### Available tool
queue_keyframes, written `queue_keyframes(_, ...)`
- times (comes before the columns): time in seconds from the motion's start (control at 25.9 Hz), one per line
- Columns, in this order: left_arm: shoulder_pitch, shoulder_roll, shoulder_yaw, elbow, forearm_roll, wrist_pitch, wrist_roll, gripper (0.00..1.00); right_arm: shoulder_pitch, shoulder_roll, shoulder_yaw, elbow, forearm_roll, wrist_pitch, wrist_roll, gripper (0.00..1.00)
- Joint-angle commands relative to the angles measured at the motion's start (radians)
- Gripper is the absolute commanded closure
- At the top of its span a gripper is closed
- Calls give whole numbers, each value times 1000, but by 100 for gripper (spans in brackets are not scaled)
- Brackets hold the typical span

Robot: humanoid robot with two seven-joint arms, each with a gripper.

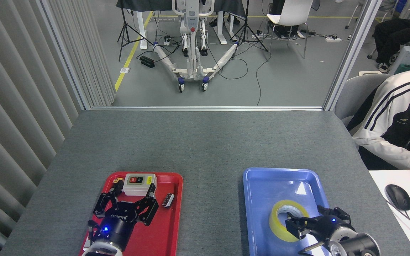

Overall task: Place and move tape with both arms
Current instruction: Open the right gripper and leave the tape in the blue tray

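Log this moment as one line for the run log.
tape: flat in blue tray | right pincer: at tape, not gripping | left pincer: open over red tray

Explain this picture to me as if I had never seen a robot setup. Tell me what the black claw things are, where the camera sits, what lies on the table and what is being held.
The camera sits in the robot's own head, looking down at a grey table. The two black claws at the bottom are the ends of its arms. The left tool hangs open over a red tray, which holds a white switch box and a small dark part. The right tool is over a blue tray, where a roll of yellow tape lies flat. Its fingers are at the roll, one reaching into the hole, but they do not grip it. At the right edge a person in a white jacket sits beside the table.
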Motion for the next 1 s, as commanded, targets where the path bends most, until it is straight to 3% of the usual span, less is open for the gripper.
queue_keyframes(0.0,1,0,0,0,2,0,0,0,60,15,-75,-2,-8,28,-339,0)
queue_keyframes(0.12,5,1,0,2,2,-1,0,0,116,36,-116,5,10,32,-657,0)
queue_keyframes(0.19,5,1,0,2,2,-1,0,0,129,61,-116,5,33,49,-755,0)
queue_keyframes(0.54,4,0,0,3,2,-1,0,0,162,113,-116,5,44,81,-756,0)
queue_keyframes(0.97,2,0,3,3,2,0,0,0,169,119,-116,5,43,77,-763,0)
